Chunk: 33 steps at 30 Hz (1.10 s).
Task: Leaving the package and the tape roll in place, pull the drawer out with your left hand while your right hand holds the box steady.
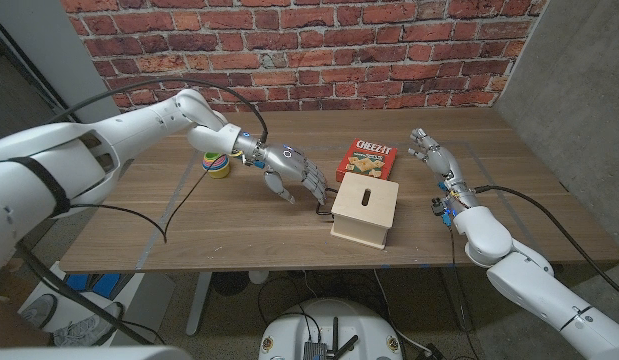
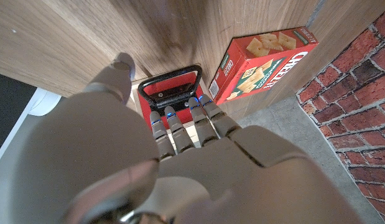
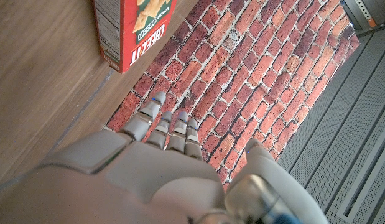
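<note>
Package (image 1: 367,159): red-orange, white lettering. Box (image 1: 365,211): pale wood. Tape roll (image 1: 219,164): yellow-green. Drawer handle (image 2: 170,82): black, red behind. Wall (image 1: 289,50): red brick.

My left arm reaches in across the bench, its grey-and-white left hand (image 1: 289,170) held palm-down with the fingers (image 2: 180,127) pointing right and slightly curled. My right arm stretches along the right side, the right hand (image 1: 432,152) raised, fingers (image 3: 164,127) loosely extended together, holding nothing.
</note>
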Each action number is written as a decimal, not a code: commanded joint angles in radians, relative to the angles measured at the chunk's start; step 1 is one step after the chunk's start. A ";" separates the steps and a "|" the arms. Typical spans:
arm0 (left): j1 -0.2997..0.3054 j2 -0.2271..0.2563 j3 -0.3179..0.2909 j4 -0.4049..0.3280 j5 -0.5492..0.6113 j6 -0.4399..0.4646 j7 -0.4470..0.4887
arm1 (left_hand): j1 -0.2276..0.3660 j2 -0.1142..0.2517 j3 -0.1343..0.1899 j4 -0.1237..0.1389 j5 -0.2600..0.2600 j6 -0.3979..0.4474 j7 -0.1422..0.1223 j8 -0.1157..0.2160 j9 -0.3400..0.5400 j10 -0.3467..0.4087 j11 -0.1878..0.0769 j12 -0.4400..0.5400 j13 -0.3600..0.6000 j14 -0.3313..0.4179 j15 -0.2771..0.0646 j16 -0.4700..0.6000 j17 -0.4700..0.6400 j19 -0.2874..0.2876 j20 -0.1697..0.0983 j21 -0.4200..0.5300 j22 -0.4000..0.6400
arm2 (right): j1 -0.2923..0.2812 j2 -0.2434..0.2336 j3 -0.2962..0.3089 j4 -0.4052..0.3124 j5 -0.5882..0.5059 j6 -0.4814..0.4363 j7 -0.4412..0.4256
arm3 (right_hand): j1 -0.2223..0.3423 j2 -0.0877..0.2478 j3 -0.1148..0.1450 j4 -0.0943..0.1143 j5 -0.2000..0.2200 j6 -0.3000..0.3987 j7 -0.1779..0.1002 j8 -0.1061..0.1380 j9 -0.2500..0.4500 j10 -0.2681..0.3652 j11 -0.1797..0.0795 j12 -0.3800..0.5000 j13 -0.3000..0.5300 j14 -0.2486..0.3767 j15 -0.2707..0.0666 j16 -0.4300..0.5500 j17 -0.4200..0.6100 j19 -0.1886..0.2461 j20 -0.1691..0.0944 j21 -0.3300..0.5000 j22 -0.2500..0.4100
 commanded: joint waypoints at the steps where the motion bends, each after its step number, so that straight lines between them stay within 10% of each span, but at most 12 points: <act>1: -0.008 0.011 0.023 -0.006 0.002 0.021 -0.005 | 0.014 0.007 -0.005 -0.002 0.007 0.023 0.000 0.009 0.001 0.016 -0.001 0.007 0.003 0.019 -0.178 0.006 0.003 0.000 -0.125 0.007 0.003 | -0.002 0.010 0.001 0.006 -0.001 0.013 0.004 | 0.000 0.018 0.001 -0.006 -0.001 0.012 -0.001 0.001 0.004 0.012 0.001 -0.001 0.002 0.009 0.003 0.009 -0.001 0.007 -0.003 0.002 0.005; 16: -0.061 -0.045 0.122 0.084 0.070 0.044 0.120 | 0.022 0.017 -0.017 0.000 0.006 0.056 0.010 0.011 0.002 0.044 -0.002 0.005 0.004 0.045 -0.178 0.006 0.003 -0.015 -0.163 0.003 0.003 | 0.005 0.000 -0.004 -0.006 -0.016 0.011 0.016 | -0.003 0.018 0.001 -0.006 -0.002 0.012 -0.002 0.001 0.004 0.012 0.001 -0.001 0.002 0.009 0.002 0.010 -0.001 0.009 -0.003 0.002 0.005; 33: -0.088 -0.082 0.209 0.129 0.066 0.081 0.184 | 0.027 0.027 -0.027 0.001 0.007 0.067 0.008 0.003 0.003 0.054 -0.004 -0.001 0.004 0.060 -0.180 0.003 0.003 -0.011 -0.111 0.006 0.003 | -0.001 0.004 -0.005 -0.027 -0.030 0.008 0.010 | -0.003 0.018 0.002 -0.006 -0.002 0.013 -0.003 0.001 0.004 0.013 0.001 -0.001 0.002 0.009 0.002 0.010 -0.003 0.010 -0.003 0.002 0.005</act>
